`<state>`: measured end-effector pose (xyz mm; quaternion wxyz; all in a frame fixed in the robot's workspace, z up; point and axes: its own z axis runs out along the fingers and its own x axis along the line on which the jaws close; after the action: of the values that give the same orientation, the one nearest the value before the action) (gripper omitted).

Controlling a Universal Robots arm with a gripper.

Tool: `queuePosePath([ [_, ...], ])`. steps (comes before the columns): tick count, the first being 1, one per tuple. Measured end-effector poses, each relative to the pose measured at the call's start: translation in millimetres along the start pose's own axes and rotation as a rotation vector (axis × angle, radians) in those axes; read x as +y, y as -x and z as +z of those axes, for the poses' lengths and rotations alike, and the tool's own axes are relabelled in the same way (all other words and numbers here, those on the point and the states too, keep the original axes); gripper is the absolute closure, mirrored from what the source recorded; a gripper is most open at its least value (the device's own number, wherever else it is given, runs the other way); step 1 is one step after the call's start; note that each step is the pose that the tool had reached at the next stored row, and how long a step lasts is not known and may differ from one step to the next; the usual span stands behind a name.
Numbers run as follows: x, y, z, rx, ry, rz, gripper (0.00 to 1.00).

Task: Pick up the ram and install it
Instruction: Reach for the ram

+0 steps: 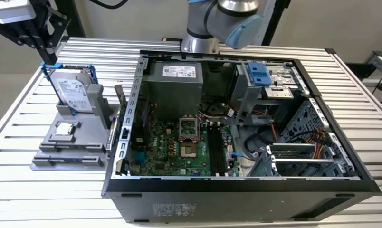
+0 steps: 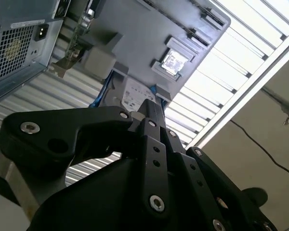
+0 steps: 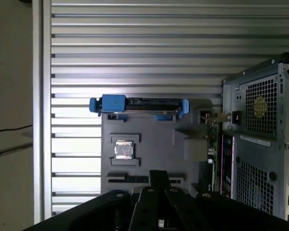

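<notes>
The ram [image 1: 120,97] is a thin stick standing on edge in the grey holder [image 1: 71,156], right beside the open computer case [image 1: 242,185]. My gripper [image 1: 50,58] hangs at the exterior view's far left, just above the blue-framed hard drive [image 1: 73,92] and well away from the ram. Its black fingers are pressed together with nothing between them, as both wrist views show [image 2: 153,105] [image 3: 159,174]. The motherboard's long black slots [image 1: 216,147] lie inside the case.
A small square silver processor chip [image 1: 64,128] [image 3: 123,149] rests on the holder below the hard drive [image 3: 139,103]. The case holds a power supply [image 1: 175,80], cables and drive bays. Everything sits on a ribbed metal table [image 1: 26,199].
</notes>
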<state>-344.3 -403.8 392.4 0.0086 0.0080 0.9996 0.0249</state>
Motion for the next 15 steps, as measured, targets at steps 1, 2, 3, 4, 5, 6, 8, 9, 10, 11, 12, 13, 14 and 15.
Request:
queuePosePath([
  [1, -1.5, -0.4, -0.1, 0.0001, -0.0001, 0.0, 1.0],
  [2, -3.0, -0.7, -0.2, 0.0, 0.0, 0.0, 1.0],
  [3, -4.5, -1.0, -0.3, 0.0, 0.0, 0.0, 1.0],
  [4, -6.1, -1.2, -0.3, -0.0001, 0.0, 0.0, 1.0],
  [5, -7.8, -1.3, -0.4, 0.0, 0.0, 0.0, 1.0],
  [6, -9.5, -1.4, -0.5, 0.0, 0.0, 0.0, 1.0],
  [8, -13.4, -1.3, -0.7, 0.0, -0.0001, 0.0, 1.0],
  [9, -15.4, -1.3, -0.8, 0.0, 0.0, 0.0, 1.0],
  [10, -17.5, -1.2, -0.9, 0.0, 0.0, 0.0, 1.0],
  [11, -19.4, -1.2, -1.0, 0.0001, -0.0001, 0.0, 1.0],
  [12, -21.7, -1.2, -1.1, 0.0, 0.0, 0.0, 1.0],
  [13, -23.6, -1.2, -1.2, 0.0, 0.0, 0.0, 1.0],
  [14, -25.6, -1.1, -1.3, 0.0, 0.0, 0.0, 1.0],
  [15, -27.5, -1.1, -1.4, 0.0, 0.0, 0.0, 1.0],
])
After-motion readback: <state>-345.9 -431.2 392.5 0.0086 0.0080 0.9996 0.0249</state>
